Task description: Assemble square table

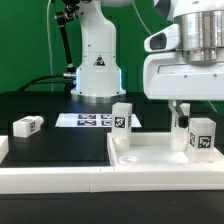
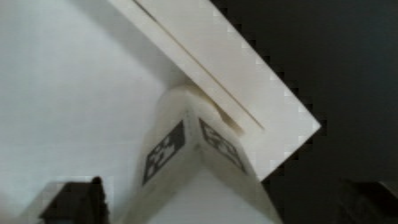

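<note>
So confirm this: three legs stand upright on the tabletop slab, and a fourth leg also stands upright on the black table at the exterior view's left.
Not quite. Three legs do stand upright on the slab, but the fourth leg at the exterior view's left lies on its side on the black table, as the exterior view shows.

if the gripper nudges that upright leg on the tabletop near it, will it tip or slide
Probably tips: the leg stands tall on a small base, and nothing shows it fastened to the square tabletop. It looks rigid, likely light plastic. The gripper hangs beside it; a low nudge might slide it instead.
</note>
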Controlling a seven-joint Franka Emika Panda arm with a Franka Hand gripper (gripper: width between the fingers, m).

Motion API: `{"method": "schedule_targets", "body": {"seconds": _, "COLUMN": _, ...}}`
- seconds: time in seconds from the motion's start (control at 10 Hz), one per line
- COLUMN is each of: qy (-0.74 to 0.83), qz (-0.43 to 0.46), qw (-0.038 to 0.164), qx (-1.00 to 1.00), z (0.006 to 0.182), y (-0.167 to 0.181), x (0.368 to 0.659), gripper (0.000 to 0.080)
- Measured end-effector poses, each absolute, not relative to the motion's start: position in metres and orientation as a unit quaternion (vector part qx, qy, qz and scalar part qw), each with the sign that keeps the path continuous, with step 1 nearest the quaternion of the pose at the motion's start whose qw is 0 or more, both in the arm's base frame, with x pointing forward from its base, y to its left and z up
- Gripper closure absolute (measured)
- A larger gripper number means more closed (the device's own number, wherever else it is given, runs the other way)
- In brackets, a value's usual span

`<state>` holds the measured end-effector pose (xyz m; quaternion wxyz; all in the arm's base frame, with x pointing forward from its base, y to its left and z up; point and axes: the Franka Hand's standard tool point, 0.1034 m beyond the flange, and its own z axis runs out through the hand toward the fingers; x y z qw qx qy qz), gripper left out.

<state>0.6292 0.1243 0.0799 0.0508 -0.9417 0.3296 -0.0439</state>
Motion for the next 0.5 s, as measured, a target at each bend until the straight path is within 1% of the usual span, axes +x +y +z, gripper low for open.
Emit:
{"method": "schedule_targets", "body": {"seconds": 0.1, "qy": 0.289, "qz": -0.047, "qw": 0.044, "qx": -0.955, "z": 0.0795, "y": 0.1245, "x": 0.6288, "gripper": 0.015}}
{"method": "schedule_targets", "body": {"seconds": 0.5, "qy": 0.162, "qz": -0.053, "qw": 0.034, "qx": -0.985, "z": 0.0784, "y": 0.1205, "x": 0.6291, "gripper": 0.015}}
